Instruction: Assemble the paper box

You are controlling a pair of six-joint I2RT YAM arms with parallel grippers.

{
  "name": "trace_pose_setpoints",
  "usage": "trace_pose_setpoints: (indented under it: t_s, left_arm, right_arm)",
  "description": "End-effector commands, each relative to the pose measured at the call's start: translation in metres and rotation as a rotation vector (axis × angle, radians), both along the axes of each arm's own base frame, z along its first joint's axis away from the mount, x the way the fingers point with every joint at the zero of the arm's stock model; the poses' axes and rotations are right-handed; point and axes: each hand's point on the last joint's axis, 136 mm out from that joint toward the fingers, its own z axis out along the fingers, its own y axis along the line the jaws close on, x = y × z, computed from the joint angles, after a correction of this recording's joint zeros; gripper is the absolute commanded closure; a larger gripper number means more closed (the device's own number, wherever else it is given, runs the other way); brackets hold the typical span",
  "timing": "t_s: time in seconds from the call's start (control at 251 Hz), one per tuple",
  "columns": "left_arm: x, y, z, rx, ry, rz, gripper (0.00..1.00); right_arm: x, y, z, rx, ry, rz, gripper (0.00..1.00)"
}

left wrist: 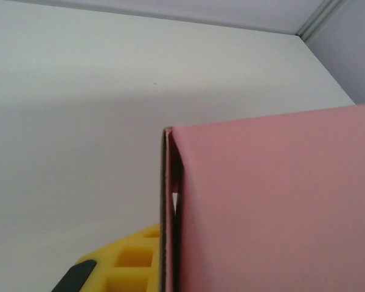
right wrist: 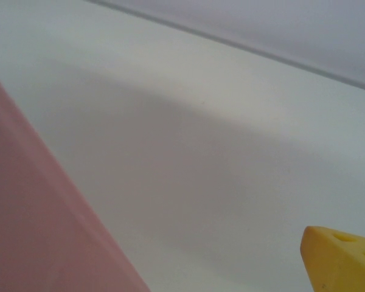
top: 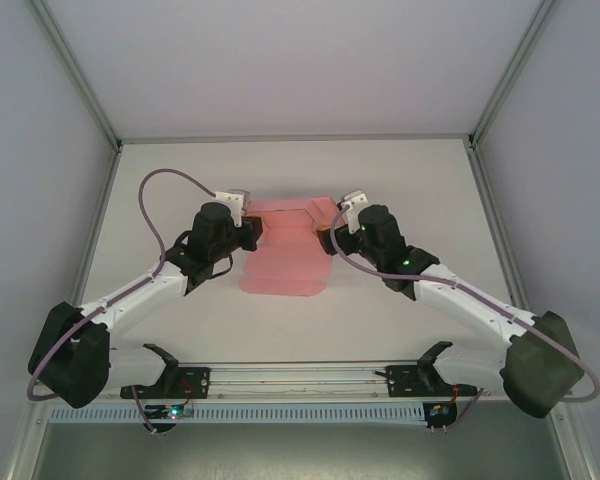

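Partly hidden paper box (top: 283, 262), edges behind left tool (top: 252, 236), right tool (top: 327, 236)

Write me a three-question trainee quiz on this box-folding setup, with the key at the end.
1. True or false: in the top view the paper box lies on the table between the left gripper and the right gripper.
2. Multiple choice: the fingers seen by the wrist cameras are A) black, B) yellow, C) pink.
3. Short answer: is the paper box already a closed box?
Key: 1 true. 2 B. 3 No: much of it lies flat as an open sheet.
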Motion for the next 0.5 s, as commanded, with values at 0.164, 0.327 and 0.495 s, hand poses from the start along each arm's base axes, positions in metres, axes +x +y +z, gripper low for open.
trace_pose_setpoints:
  t_s: [0.164, 0.327, 0.495]
  left_arm:
    - [0.0, -0.018, 0.018, -0.114, -0.036, -0.024, 1.0]
    - [0.006, 0.003, 0.001, -0.036, 0.002, 0.084, 1.0]
    - [0.007, 0.01, -0.01, -0.041, 0.036, 0.063, 1.0]
  right_arm:
    - [0.025, -0.01, 0.013, 0.038, -0.198, -0.367, 0.02]
    - [0.01, -0.009, 0.038, 0.001, -0.208, -0.237, 0.02]
    - [-0.03, -0.008, 0.051, 0.051, -0.089, 0.076, 0.02]
